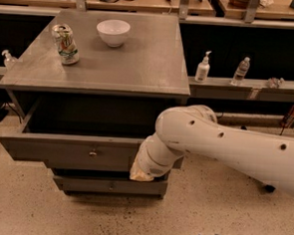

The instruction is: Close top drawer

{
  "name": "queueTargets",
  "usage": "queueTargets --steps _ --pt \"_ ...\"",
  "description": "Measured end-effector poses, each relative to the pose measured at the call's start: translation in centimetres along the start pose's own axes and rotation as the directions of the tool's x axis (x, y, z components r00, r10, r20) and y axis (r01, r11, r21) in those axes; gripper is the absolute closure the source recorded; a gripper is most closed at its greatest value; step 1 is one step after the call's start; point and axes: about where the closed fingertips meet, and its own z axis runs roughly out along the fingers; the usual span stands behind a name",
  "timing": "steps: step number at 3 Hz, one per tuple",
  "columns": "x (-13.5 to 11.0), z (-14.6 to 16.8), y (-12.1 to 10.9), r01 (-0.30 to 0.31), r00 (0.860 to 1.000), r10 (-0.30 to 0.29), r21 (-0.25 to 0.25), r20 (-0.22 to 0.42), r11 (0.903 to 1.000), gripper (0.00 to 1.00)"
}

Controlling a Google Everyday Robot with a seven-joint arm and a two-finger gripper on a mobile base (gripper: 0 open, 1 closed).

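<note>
The top drawer [60, 150] is a wide dark-grey drawer with a flat front and one small metal knob [92, 153]. It stands pulled well out from the cabinet, its dark inside showing. My gripper [142, 174] is at the end of the white arm, low against the right part of the drawer front. Only its pale tip shows below the wrist.
The grey cabinet top [140, 64] carries a drink can [65, 44] at left and a white bowl [113, 32] at back. A slimmer drawer front [110, 186] sits below. A shelf at right holds a pump bottle [203, 67] and a water bottle [240, 71].
</note>
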Motion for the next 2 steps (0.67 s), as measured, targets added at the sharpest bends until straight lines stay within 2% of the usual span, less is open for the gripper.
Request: queueTargets --steps 1,2 --pt "0.0 2.3 -0.6 0.000 1.000 0.001 -0.011 0.007 0.9999 1.00" --pt "-0.2 6.6 -1.5 0.000 0.999 0.001 0.020 -0.048 0.9998 1.00"
